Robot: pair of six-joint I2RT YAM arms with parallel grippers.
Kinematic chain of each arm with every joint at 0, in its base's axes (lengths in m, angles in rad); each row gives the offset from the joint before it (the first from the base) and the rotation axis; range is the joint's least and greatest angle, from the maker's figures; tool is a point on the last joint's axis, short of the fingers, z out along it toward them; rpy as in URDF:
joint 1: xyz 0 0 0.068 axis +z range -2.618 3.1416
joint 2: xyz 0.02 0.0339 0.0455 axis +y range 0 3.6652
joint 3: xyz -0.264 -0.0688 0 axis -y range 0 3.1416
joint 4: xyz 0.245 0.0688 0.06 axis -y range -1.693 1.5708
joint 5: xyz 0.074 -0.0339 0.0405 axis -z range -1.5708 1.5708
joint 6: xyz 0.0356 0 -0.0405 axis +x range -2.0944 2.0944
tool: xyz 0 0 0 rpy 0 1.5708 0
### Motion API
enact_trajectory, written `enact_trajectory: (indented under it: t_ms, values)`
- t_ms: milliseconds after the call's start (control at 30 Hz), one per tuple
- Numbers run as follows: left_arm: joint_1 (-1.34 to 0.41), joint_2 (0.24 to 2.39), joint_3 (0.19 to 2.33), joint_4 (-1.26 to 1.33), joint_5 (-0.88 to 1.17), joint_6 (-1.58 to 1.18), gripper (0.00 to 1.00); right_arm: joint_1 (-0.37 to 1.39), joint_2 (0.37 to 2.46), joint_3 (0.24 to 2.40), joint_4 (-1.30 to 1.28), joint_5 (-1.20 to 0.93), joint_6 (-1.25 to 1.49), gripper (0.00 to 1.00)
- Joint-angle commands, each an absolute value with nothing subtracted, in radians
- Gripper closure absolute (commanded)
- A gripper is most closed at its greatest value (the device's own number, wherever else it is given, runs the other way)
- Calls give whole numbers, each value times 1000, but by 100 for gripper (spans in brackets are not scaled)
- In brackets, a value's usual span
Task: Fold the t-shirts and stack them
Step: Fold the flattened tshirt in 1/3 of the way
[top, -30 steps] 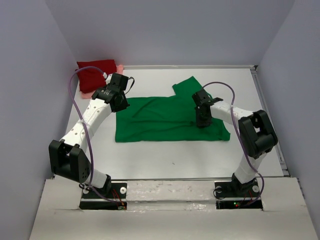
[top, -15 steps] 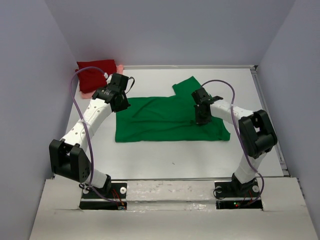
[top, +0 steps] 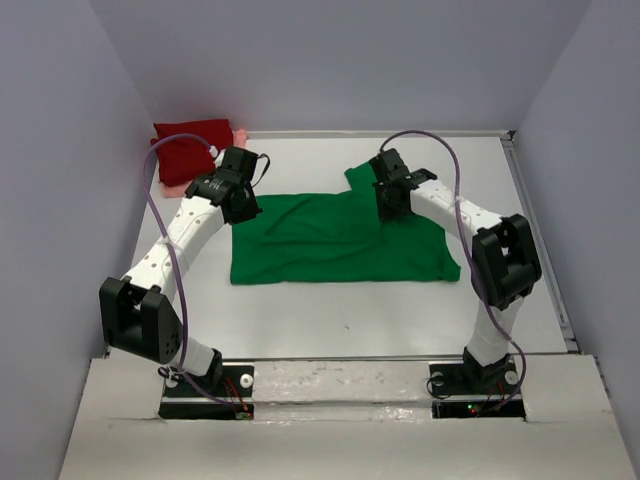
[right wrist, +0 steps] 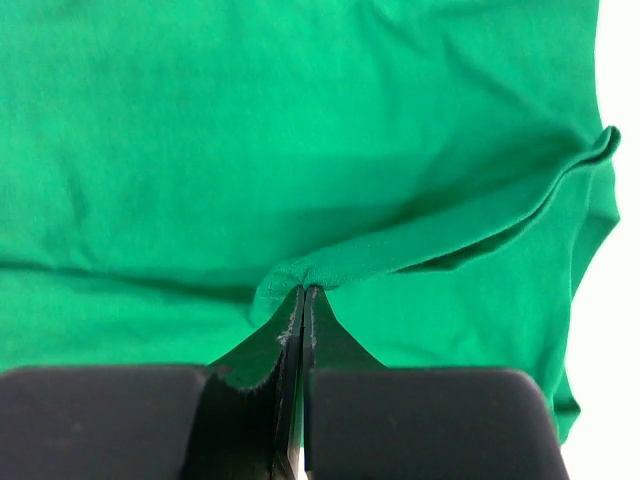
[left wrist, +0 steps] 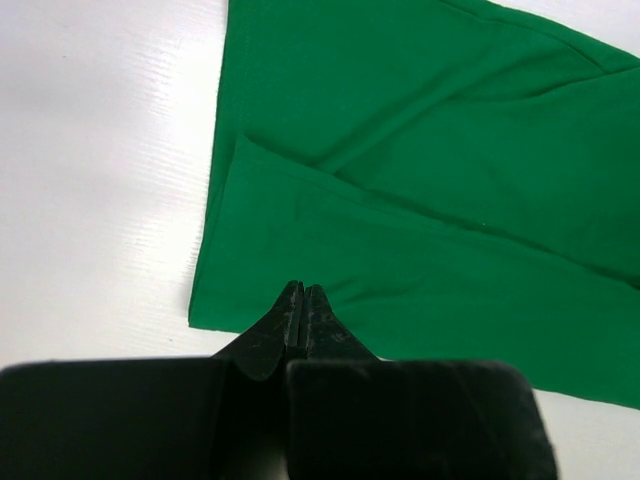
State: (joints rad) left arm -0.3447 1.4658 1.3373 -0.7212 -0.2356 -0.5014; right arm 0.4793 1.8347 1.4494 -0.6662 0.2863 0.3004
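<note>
**Green t-shirt pinched at a raised fold by the right gripper**

The green t-shirt (top: pixel 330 240) is spread out near the middle of the white table (top: pixel 330 310), with one short sleeve pointing toward the far side. Shallow creases are seen across the cloth.

The right gripper (right wrist: pixel 303 292) is placed over the far right part of the shirt, just below that sleeve. Its jaws are pressed together, and a small ridge of green cloth is caught at their tips. From this pinch a raised fold is drawn across toward the shirt's right edge, where the hem is curled over.

The left gripper (left wrist: pixel 302 292) is held well above the left part of the shirt, clear of the cloth. Its jaws are closed flat against each other. No cloth is clamped between them, as the fabric below the tips lies smooth.

The dark red t-shirt (top: pixel 190 148) is kept folded in the far left corner of the table, against the wall. It is laid on top of the salmon pink t-shirt (top: pixel 172 187), of which only the edges are seen. Both are well apart from the green one.
</note>
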Motion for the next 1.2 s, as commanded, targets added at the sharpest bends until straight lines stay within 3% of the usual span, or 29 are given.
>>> enact_trajectory:
  t_ms: [0,100,133,167,233,333,567,733,867,933,1033,1167]
  values:
    - [-342,1457,1344,-715,-232,-479,100,483,1922,1542,-680,284,242,100]
    - [-342,1453,1339,-724,-241,-474,100,483,1983,1594,-680,255,230,96]
    - [-342,1451,1341,-730,-247,-469,100,483,1994,1603,-678,221,224,79]
    - [-342,1450,1342,-732,-252,-471,100,483,2012,1624,-678,218,224,69]
    - [-342,1445,1345,-738,-261,-468,100,483,2011,1623,-663,213,227,56]
    - [-342,1445,1353,-741,-287,-466,100,483,1984,1626,-663,245,232,46]
    - [-342,1497,1436,-762,-409,-471,100,465,1859,1675,-663,334,151,40]
    - [-302,1630,1636,-792,-378,-430,100,321,1981,1897,-744,256,100,38]
    - [-201,1820,1799,-792,-293,-400,100,157,2237,2507,-974,17,46,44]
    - [-164,1926,1893,-804,-211,-393,100,86,2337,2692,-1022,-149,41,44]
    - [-118,2044,2005,-830,-130,-353,100,86,2295,2577,-937,-118,0,38]
    - [-109,2030,1953,-750,-242,-348,95,86,2253,2473,-872,-8,-60,35]
